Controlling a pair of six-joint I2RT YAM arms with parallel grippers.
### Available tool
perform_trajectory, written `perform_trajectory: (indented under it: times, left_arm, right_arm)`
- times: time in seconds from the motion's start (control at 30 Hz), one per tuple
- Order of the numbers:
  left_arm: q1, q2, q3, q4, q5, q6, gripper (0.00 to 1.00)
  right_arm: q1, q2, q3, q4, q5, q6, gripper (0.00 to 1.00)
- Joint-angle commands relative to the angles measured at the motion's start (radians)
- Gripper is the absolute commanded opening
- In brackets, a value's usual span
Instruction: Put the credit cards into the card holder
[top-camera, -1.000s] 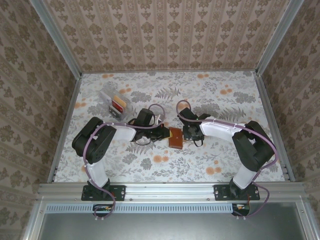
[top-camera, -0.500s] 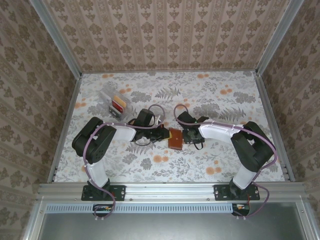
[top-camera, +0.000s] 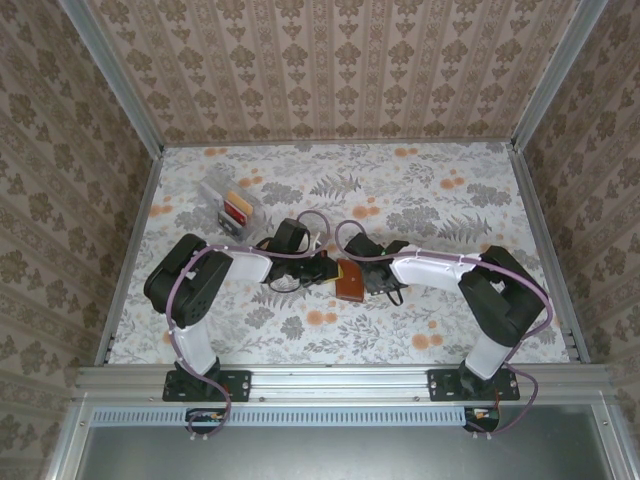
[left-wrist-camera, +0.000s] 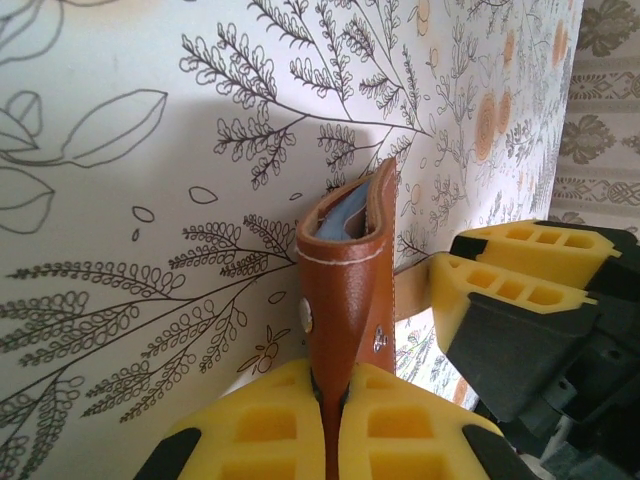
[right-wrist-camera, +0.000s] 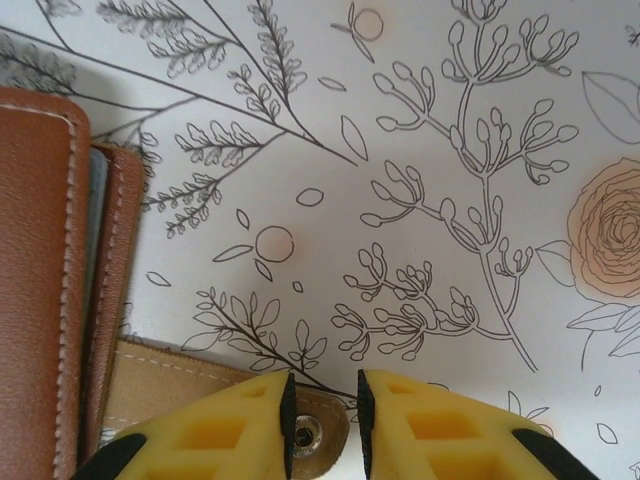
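The left gripper (left-wrist-camera: 335, 405) is clamped shut on the lower edge of the card holder (left-wrist-camera: 345, 285), which is held on edge at the centre of the left wrist view, its mouth slightly gaping. The right gripper (right-wrist-camera: 322, 400), jaws narrowly parted, is poised over the snap tab (right-wrist-camera: 190, 390) at the bottom of the right wrist view; whether the tab is pinched cannot be told. The tab is best drawn away gently, with the holder clamped firmly, so that the slots are exposed. The credit cards (top-camera: 238, 209) are seen in a clear box (top-camera: 212, 192) at the upper left of the table (top-camera: 450, 190).

Top cam overhead; both wrist cams close, sharing card holder (left-wrist-camera: 345, 300).
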Motion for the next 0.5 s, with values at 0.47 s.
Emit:
perform_trajectory:
  times: [0.47]
  left_arm:
    - [0.004, -0.025, 0.020, -0.066, -0.015, 0.051, 0.05]
  right_arm:
    - [-0.025, -0.074, 0.056, 0.052, -0.263, 0.042, 0.19]
